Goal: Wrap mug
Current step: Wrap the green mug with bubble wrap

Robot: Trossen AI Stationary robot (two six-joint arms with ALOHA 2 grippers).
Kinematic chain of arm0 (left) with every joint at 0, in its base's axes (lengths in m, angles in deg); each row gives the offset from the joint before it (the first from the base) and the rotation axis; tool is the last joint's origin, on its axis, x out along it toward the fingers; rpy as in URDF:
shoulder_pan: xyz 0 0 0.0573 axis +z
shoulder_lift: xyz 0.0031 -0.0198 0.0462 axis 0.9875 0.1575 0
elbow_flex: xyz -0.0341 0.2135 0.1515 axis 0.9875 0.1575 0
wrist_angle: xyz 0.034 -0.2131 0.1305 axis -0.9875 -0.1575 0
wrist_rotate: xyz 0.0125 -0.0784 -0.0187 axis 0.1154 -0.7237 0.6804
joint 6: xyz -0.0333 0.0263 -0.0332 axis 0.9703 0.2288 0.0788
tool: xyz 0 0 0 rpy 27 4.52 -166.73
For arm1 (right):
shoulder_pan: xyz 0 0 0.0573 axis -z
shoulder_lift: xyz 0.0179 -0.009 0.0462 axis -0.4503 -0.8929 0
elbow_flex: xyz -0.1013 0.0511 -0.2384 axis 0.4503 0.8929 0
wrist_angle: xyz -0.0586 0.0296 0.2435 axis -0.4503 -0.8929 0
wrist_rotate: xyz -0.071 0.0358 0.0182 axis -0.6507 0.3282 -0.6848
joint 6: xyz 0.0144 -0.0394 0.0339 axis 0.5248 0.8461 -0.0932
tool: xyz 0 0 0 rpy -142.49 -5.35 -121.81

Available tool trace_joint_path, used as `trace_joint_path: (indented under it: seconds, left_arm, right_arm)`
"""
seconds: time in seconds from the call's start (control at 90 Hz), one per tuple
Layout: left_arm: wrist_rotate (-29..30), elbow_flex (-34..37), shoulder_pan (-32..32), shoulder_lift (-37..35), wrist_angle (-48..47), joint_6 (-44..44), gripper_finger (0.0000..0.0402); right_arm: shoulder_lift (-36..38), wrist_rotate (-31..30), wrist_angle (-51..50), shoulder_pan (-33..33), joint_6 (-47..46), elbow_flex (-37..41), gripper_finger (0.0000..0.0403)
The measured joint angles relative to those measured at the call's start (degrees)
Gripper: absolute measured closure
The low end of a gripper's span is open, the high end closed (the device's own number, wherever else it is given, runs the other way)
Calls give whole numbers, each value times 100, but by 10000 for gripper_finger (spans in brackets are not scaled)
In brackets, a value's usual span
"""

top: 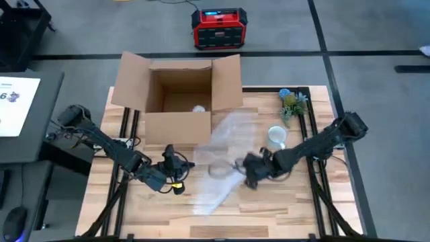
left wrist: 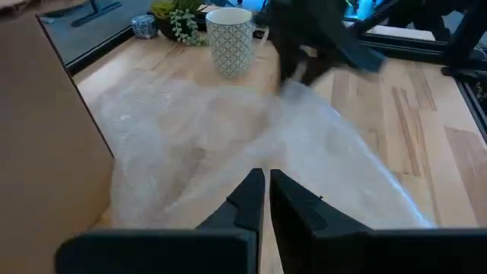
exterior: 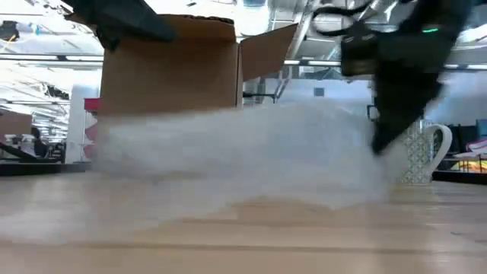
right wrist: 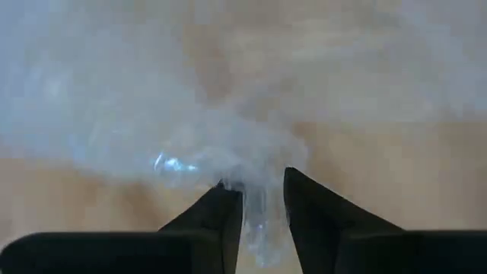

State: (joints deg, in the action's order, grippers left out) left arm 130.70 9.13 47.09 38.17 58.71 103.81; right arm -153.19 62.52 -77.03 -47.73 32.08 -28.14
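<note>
the mug (top: pixel 276 136) stands upright on the wooden tabletop (top: pixel 282 208) toward the right side, mouth up, its handle showing on the right in the low view (exterior: pixel 426 152). the bubble wrap (top: pixel 225 158) lies spread beside it, its long axis running diagonally from near the cardboard box (top: pixel 178 94) down toward the front edge. the right claw (top: pixel 245 168) is down at the sheet's right edge, just in front of the mug, its fingers (right wrist: pixel 221 217) narrowed on a bunched fold of wrap. the left claw (top: pixel 176 165) sits at the sheet's left edge, fingers (left wrist: pixel 251 202) nearly together with nothing between them. the open box stands at the back, with a small plant (top: pixel 293 103) behind the mug. the right arm lies between the mug and the front of the tabletop. a red case (top: pixel 218 28) sits on the floor beyond.
</note>
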Motion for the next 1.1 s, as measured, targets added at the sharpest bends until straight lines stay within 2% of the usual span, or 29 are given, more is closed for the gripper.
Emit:
trace_joint_path:
  seconds: [0.111, 0.256, 0.311, 0.378, 0.456, 0.644, 0.711, 0.811, 0.867, 0.989, 1.1]
  left_arm:
    - [10, 30, 2, 0, 1, 1, 398]
    - [9, 50, -7, 0, -211, 289, 398]
    - [15, 50, -42, 0, -349, 446, 398]
    - [13, 50, -80, 0, -435, 523, 398]
    - [10, 50, -105, 2, -435, 517, 398]
    - [17, 50, -129, 2, -425, 501, 398]
    - [20, 50, -130, 2, -423, 496, 398]
    - [-7, 50, -129, 2, -386, 502, 398]
    - [-243, 52, -124, 2, -301, 404, 398]
    - [-1180, 52, -129, 61, 314, -305, 398]
    - [-1346, 50, -105, 348, 1025, -1057, 398]
  right_arm:
    - [690, -27, 169, 136, 862, -277, 316]
    - [1508, -1182, -466, 416, 717, -318, 316]
    - [1679, -1025, -586, 464, 725, -282, 316]
    - [1782, -433, -548, 353, 743, -230, 316]
    - [1778, 43, -559, 111, 666, -99, 316]
    - [1252, 220, -579, -282, 483, 207, 313]
    - [1034, 19, -568, -294, 415, 220, 307]
    - [836, -816, -293, -216, 485, 211, 297]
    - [806, -969, 10, -166, 681, 174, 293]
    - [900, -833, 653, 10, 1119, 87, 290]
    - [1148, -825, 1126, 229, 1182, 76, 290]
